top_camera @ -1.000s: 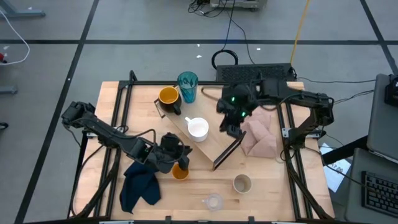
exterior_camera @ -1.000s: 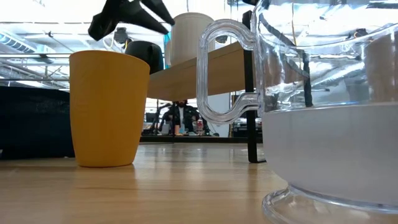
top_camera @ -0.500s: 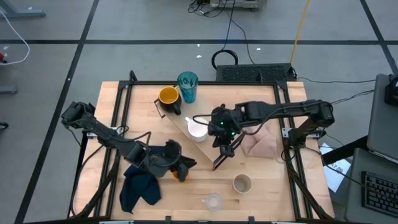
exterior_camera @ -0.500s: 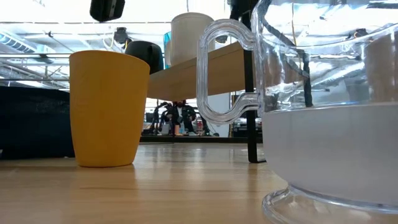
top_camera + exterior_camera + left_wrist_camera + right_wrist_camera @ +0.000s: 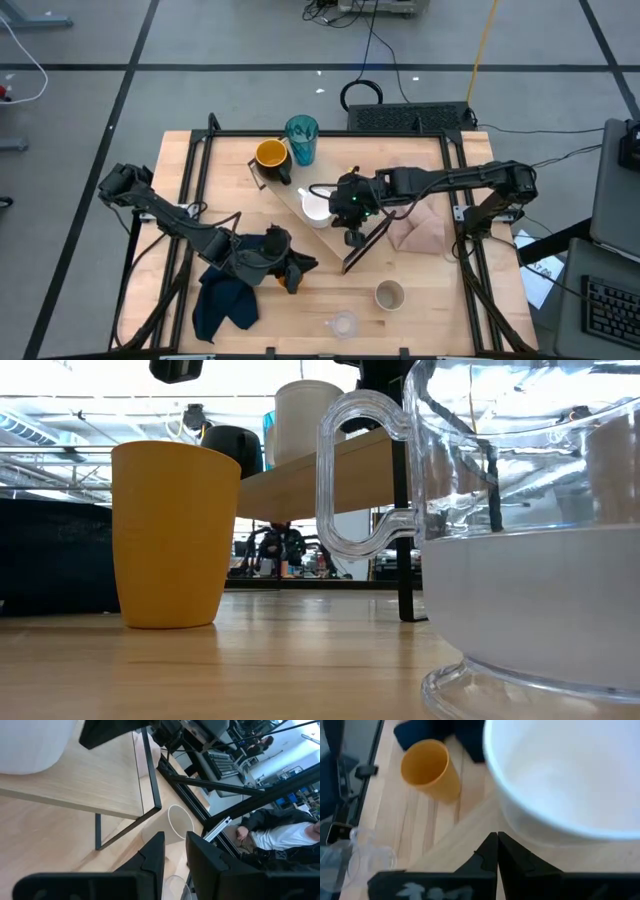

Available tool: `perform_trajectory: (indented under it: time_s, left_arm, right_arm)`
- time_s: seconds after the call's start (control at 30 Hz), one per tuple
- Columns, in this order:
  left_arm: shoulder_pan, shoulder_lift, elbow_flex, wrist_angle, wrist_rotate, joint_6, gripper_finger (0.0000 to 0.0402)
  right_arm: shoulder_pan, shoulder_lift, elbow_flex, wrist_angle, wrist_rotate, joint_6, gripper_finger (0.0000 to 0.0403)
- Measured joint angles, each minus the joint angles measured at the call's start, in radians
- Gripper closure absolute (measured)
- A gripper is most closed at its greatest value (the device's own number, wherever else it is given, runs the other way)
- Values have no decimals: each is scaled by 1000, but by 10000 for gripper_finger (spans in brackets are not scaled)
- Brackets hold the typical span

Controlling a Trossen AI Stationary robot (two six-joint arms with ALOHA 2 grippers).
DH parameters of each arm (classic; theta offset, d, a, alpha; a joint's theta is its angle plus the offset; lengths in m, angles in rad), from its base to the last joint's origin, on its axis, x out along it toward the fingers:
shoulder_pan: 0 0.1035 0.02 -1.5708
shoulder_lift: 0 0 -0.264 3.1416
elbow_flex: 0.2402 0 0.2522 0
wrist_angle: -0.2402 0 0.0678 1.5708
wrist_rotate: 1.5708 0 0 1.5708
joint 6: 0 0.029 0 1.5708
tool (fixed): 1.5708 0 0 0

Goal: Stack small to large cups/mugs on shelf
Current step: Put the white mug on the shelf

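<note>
Table [image 5: 420, 290], light wood w/ dark frame, unchanged. Shelf [image 5: 325, 228] lies diagonally across its middle, same spot as before. Pinkish cloth [image 5: 420, 225] just right of shelf; dark blue cloth [image 5: 222, 305] at front left.

Right arm has swung in from the rear over the last sec: right gripper [image 5: 352, 238] now sits low over the shelf, just beside the white mug [image 5: 317, 207], fingers [image 5: 490, 852] pressed together, holding nothing. A sec ago it was higher and further back, near the cloth.

Left gripper [image 5: 290, 272] near front-left of shelf, moved slightly fwd; fingers [image 5: 155, 852] a small gap apart, nothing between them in wrist view. Small orange cup [image 5: 172, 532] stands upright on table, well below that gripper; from above it's mostly hidden now.

Cups otherwise unmoved: teal tumbler [image 5: 301, 139] and yellow-orange mug [image 5: 271, 156] at shelf's far end, beige-grey cup [image 5: 389, 295] and small clear cup [image 5: 343, 324] on table at front.
</note>
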Motion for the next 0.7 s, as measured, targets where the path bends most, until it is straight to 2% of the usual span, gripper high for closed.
perform_trajectory:
  time_s: [0.7]
  left_arm:
    - [0, 0, 0, 2, 1, 12, 323]
  right_arm:
    - [-28, 0, 0, -20, 53, -27, 403]
